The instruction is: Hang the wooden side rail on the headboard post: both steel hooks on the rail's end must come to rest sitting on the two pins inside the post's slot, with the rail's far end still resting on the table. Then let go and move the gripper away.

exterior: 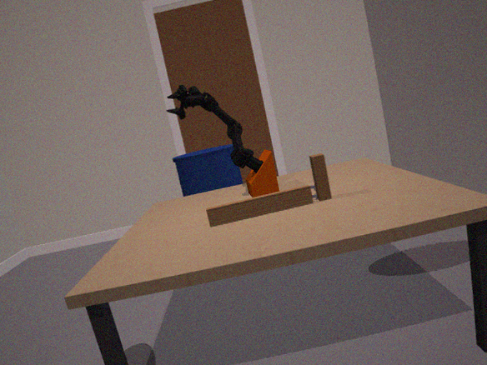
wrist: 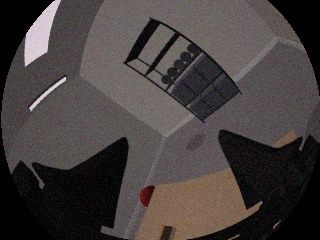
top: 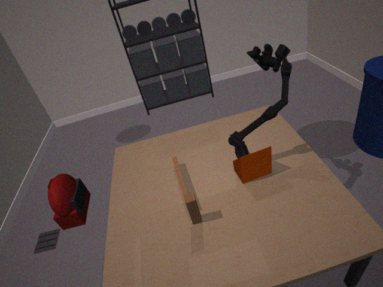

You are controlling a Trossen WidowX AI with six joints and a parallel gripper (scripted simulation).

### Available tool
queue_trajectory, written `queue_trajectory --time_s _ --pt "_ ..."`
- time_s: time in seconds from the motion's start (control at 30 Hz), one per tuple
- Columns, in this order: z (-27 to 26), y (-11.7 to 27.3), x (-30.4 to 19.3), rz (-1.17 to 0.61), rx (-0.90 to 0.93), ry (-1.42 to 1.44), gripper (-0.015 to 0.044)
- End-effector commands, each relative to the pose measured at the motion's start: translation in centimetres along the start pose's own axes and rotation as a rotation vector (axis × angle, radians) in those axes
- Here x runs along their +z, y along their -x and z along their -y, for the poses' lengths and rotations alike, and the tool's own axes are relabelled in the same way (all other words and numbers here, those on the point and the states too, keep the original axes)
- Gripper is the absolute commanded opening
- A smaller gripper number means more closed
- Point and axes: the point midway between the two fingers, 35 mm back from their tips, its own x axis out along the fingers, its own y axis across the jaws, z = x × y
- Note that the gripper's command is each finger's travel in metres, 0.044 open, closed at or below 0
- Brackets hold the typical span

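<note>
The wooden side rail (top: 181, 177) (exterior: 259, 206) stands on its long narrow edge on the table, its far end on the tabletop. The headboard post (top: 194, 212) (exterior: 320, 177) stands upright at the rail's other end. In the exterior view a narrow gap separates them, with small bluish hook parts (exterior: 313, 187) bridging toward the post. The slot and pins are hidden, so whether the hooks sit on the pins cannot be told. My gripper (exterior: 169, 103) (wrist: 175, 139) is open and empty, high above the table and well away from rail and post.
The orange base block (top: 255, 165) (exterior: 264, 178) carries the arm on the table (top: 148, 185) (exterior: 247, 236), beside the rail. A blue barrel (top: 372, 107) (exterior: 208, 171), a dark shelf rack (top: 171, 69) and a red object (top: 63, 194) stand beyond the table.
</note>
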Motion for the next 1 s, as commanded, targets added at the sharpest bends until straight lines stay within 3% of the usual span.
queue_trajectory --time_s 0.0,0.3,0.47,0.97 --pt "-0.1 -0.2 -0.1 -0.005 0.002 0.000 0.0426" --pt "-3.5 -8.0 -5.2 -0.202 0.035 -0.114 0.0440" --pt "-4.7 -10.4 -7.6 -0.262 0.011 -0.026 0.0440" --pt "-9.1 -18.1 -16.9 -0.510 0.047 -0.127 0.0440"
